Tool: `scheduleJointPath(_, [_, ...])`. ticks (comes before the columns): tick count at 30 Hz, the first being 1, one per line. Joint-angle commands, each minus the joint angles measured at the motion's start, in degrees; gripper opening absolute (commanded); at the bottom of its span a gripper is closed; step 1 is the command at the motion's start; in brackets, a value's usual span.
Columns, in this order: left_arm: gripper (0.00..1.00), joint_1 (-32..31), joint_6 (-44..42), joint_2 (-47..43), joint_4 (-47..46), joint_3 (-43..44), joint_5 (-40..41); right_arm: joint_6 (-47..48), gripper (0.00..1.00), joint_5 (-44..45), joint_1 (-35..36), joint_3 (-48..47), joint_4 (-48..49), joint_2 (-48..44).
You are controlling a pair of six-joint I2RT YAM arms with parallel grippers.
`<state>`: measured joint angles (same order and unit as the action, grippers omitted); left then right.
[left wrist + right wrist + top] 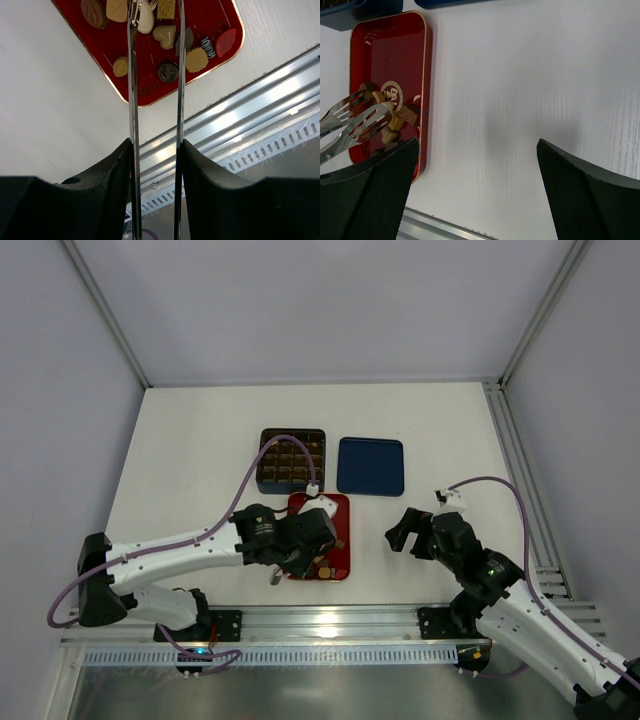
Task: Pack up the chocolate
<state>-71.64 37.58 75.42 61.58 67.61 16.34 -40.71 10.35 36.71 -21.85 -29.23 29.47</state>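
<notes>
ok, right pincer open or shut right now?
Open. In the right wrist view the right pincer has its fingers spread wide, only bare table between them, nothing held.

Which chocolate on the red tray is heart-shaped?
The tan heart, lying between the two blades of the tongs in the left wrist view. No other piece has two lobes and a point; its neighbours are square, oval, round or lip-shaped.

Bright, even overhead light. Glare streaks the aluminium rail (240, 125) and glossy red tray (390, 45). The chocolate (165, 35) looks sharp. A faint shadow, perhaps, dulls the table (520, 135).
</notes>
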Motion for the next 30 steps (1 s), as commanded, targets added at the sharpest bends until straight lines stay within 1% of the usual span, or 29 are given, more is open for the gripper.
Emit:
scheduleJointPath(1, [0.42, -0.6, 1.6, 0.3, -1.6, 0.2, 1.0, -0.3, 1.0, 1.2, 0.2, 0.0, -0.3, -1.0])
scheduleJointPath(24, [0.42, -2.6, 1.7, 2.8, -2.8, -1.2, 0.3, -0.4, 1.0, 1.6, 0.2, 0.2, -0.2, -1.1])
scheduleJointPath(30, [0.39, -2.6, 1.3, 3.7, -3.0, -1.5, 0.4, -0.5, 1.0, 1.5, 0.1, 0.1, -0.3, -1.0])
